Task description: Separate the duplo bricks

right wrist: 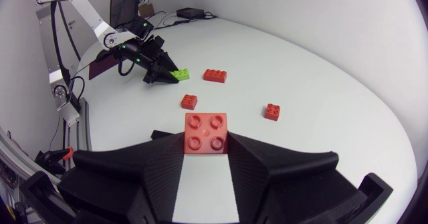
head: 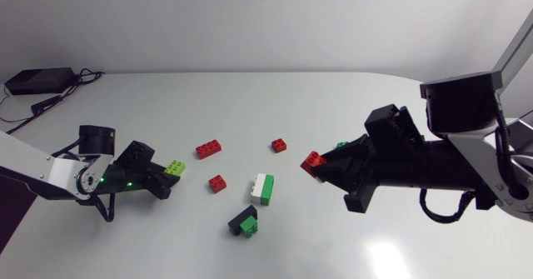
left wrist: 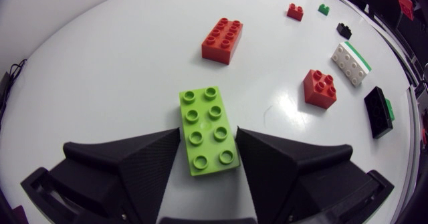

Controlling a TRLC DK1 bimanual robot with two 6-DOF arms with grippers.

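Duplo bricks that are not yet separated lie in the middle of the table (head: pixel 375 104): a white-and-green pair (head: pixel 262 188) and, nearer, a black-and-green pair (head: pixel 244 222). Both sit between the two arms, somewhat closer to the right one. Neither arm is free for them. The left gripper (head: pixel 166 179) has its fingers pressed against the two long sides of a lime brick (left wrist: pixel 207 132), which points straight ahead of it along its long axis. The right gripper (head: pixel 323 169) is clamped on a small red brick (right wrist: pixel 206 133) at its fingertips. The white-and-green pair lies to the left of the right gripper and nearer, with its long axis running roughly near to far, so across that gripper's line of reach. I judge each arm has to put down what it holds before the pairs can be taken, and the right arm has the shorter way. Loose red bricks (head: pixel 208 149) (head: pixel 217 183) (head: pixel 279 145) lie apart from the pairs, mostly on the far side
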